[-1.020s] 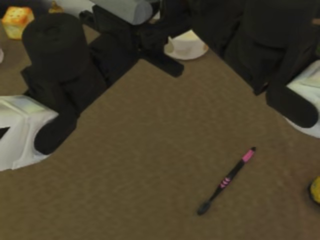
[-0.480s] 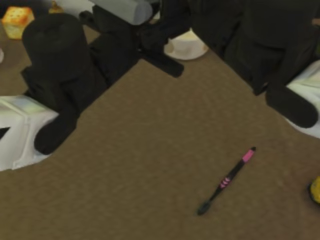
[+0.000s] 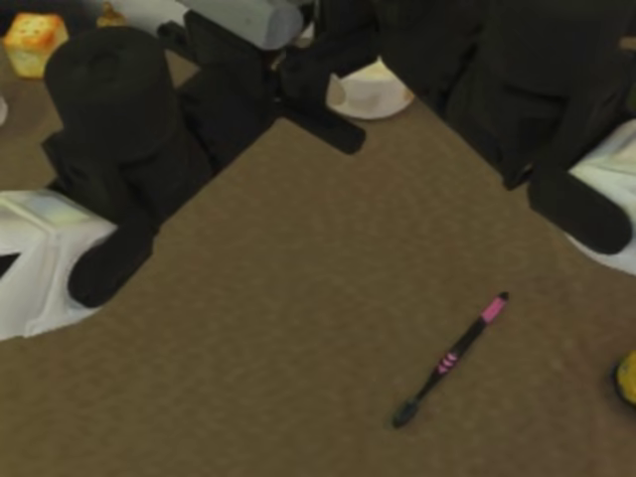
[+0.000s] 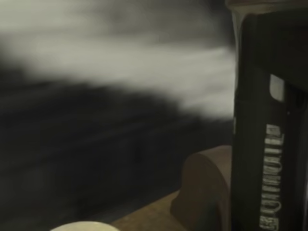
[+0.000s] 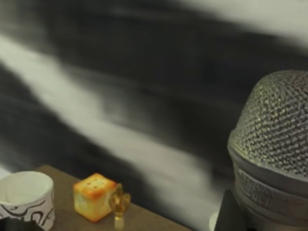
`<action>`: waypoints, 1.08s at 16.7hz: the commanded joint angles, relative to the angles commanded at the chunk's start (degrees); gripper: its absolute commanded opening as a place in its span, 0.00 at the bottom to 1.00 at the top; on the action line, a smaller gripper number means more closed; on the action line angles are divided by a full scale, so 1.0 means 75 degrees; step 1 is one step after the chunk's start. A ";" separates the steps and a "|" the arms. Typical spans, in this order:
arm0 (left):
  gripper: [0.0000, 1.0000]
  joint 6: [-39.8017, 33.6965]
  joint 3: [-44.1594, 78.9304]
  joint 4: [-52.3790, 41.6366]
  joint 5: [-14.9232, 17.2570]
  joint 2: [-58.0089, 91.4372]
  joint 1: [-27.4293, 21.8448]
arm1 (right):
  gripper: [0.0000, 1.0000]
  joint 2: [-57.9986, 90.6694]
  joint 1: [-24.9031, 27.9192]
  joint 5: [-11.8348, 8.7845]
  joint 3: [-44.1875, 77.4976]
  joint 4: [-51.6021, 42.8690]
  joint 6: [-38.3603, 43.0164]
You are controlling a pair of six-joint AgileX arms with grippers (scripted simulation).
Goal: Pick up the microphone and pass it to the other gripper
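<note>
My two arms meet at the far edge of the table [image 3: 298,298], the microphone [image 5: 274,149] raised between them. How either gripper's fingers stand, I cannot tell. Pale lettering runs down its black handle [image 4: 272,173] (unreadable). A toothbrush [image 3: 450,360] with pink marks lies right.

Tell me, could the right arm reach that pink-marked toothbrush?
Probably yes: the toothbrush lies alone on the table's right side, nothing over it. The right arm hangs above the top edge, the microphone close before its camera.
</note>
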 joint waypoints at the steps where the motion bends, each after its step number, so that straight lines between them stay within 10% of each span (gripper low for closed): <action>1: 0.68 0.0000 0.0000 0.0000 0.0000 0.0000 0.0000 | 0.00 0.0000 0.0000 0.0000 0.0000 0.0000 0.0000; 6: 1.00 0.0000 0.0000 0.0000 0.0000 0.0000 0.0000 | 0.00 0.0000 0.0000 0.0000 0.0000 0.0000 0.0000; 18: 1.00 0.0092 -0.0561 -0.0131 -0.0219 -0.0493 0.0451 | 0.00 -0.0406 -0.0179 -0.0135 -0.0175 0.0021 -0.0064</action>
